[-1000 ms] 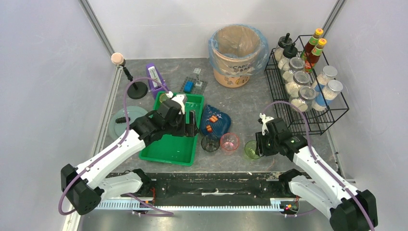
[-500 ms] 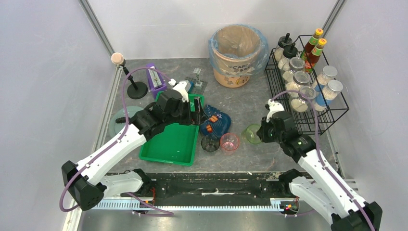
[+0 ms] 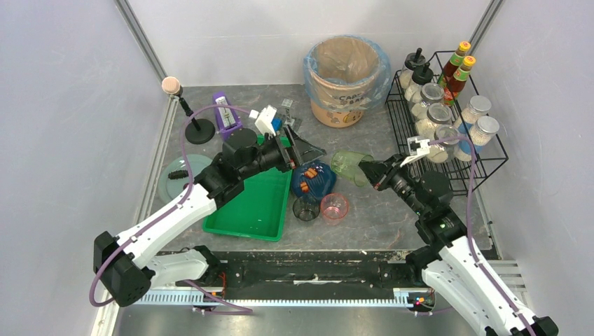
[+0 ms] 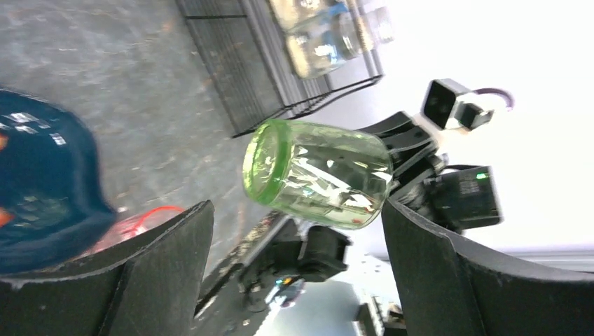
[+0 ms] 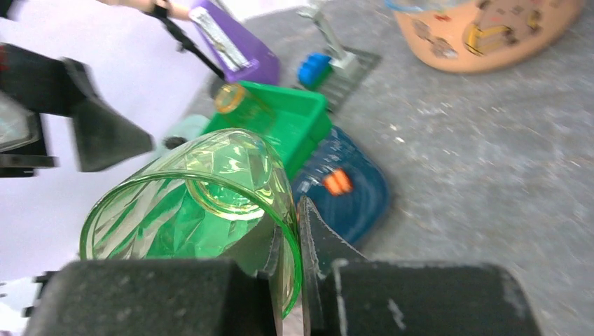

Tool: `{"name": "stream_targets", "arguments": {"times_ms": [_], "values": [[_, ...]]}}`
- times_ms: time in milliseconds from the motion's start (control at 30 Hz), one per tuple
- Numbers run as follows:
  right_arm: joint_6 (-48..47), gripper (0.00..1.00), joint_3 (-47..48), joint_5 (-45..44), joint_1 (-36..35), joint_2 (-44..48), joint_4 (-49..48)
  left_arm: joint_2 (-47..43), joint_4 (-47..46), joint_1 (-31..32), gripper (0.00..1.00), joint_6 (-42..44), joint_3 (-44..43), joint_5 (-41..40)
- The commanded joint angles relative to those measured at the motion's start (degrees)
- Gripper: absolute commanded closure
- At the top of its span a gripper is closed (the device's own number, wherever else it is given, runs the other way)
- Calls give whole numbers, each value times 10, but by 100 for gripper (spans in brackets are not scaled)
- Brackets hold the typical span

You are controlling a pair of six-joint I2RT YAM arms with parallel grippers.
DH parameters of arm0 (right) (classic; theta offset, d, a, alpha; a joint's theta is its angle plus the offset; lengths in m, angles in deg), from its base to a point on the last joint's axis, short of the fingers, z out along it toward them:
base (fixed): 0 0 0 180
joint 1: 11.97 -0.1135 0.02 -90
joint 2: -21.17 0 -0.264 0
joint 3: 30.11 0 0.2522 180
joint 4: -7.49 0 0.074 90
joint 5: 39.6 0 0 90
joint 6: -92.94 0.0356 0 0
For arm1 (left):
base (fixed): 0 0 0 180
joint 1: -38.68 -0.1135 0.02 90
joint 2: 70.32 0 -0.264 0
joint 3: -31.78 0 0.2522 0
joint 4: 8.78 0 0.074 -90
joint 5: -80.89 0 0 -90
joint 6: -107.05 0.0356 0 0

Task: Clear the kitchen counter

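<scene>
Right wrist view has the right arm's fingers pinching the rim of a green glass, held tipped sideways above the grey worktop, with the left arm's fingers spread wide facing it, so I'd guess this step is carrying the glass off, and next comes a careful handover or a drop into the green tray.

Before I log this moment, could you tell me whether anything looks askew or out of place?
The green glass lies on its side in mid-air, pinched by its rim in the right gripper. It looks empty.
</scene>
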Motion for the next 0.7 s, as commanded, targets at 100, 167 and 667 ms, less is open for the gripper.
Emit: {"name": "stream_targets", "arguments": {"times_ms": [100, 167, 667], "values": [[98, 100, -55, 84, 0, 5, -258, 44, -196, 15, 5, -173, 17, 93], [115, 100, -63, 91, 0, 2, -293, 53, -208, 24, 5, -177, 13, 96], [149, 100, -100, 122, 0, -26, -442, 84, -294, 63, 6, -242, 37, 82]]}}
